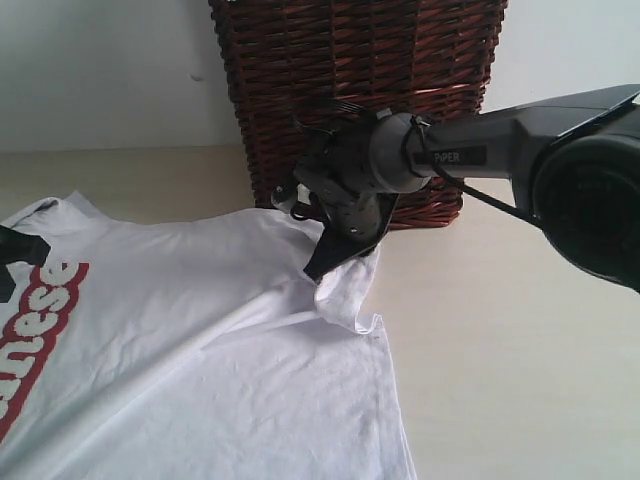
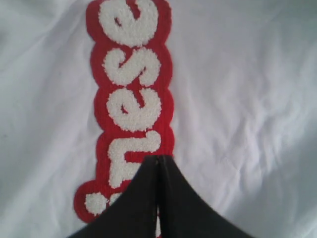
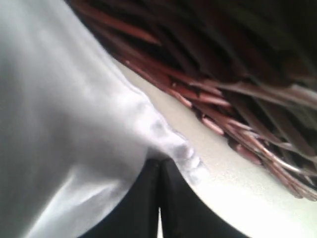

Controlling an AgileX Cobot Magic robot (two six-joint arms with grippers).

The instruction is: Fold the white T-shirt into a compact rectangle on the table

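The white T-shirt (image 1: 200, 350) lies spread on the table (image 1: 500, 350), with its red lettering (image 1: 40, 320) at the left. My right gripper (image 1: 322, 270) is shut on the shirt's sleeve edge, just in front of the basket. The cloth bunches and lifts at its tips (image 3: 161, 161). My left gripper (image 2: 157, 158) is shut, its tips pressed together over the red lettering (image 2: 131, 99), with nothing seen between them. In the exterior view only a dark part of that left gripper (image 1: 12, 250) shows, at the left border.
A dark wicker basket (image 1: 360, 80) stands at the back of the table, right behind the right gripper and close to the sleeve (image 3: 223, 59). Bare beige tabletop (image 1: 520, 400) stretches to the right of the shirt.
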